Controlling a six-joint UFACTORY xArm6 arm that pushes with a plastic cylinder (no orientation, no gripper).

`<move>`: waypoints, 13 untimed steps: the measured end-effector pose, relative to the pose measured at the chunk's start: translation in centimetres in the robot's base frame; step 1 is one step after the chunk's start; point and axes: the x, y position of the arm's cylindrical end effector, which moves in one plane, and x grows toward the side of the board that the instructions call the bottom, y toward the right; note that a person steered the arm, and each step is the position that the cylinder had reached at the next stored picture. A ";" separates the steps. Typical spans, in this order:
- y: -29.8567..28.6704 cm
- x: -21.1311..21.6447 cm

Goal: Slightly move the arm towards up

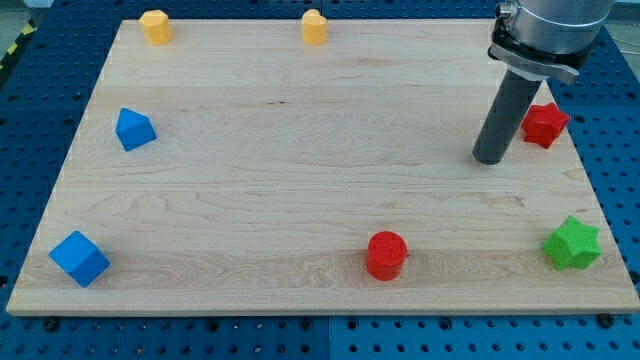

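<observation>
**Tip poised at the board's right side, small upward nudge to come**

My tip (489, 158) sits on the wooden board (300, 170), and there are no fingers on this rig to spread or pinch, just a straight dark rod. The red star block (544, 123) lies just to the tip's right and a little above, close but apparently not touching. Judging from this one moment, I cannot tell how much of the nudge is done; the path toward the view's top looks open. Further down-right waits the green star block (573, 243), down-left the red cylinder block (386, 254). Far to the left sit the blue pointed block (134, 129) and the blue cube (79, 257); up-left, the yellow block (314, 27) and the yellow hexagonal block (155, 26). The red star is the only neighbour to watch.
</observation>
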 end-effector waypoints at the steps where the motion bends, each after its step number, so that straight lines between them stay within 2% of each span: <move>1: 0.0 -1.0; 2: 0.0 -2.4; 8: 0.0 -4.2; 13: 0.0 -4.4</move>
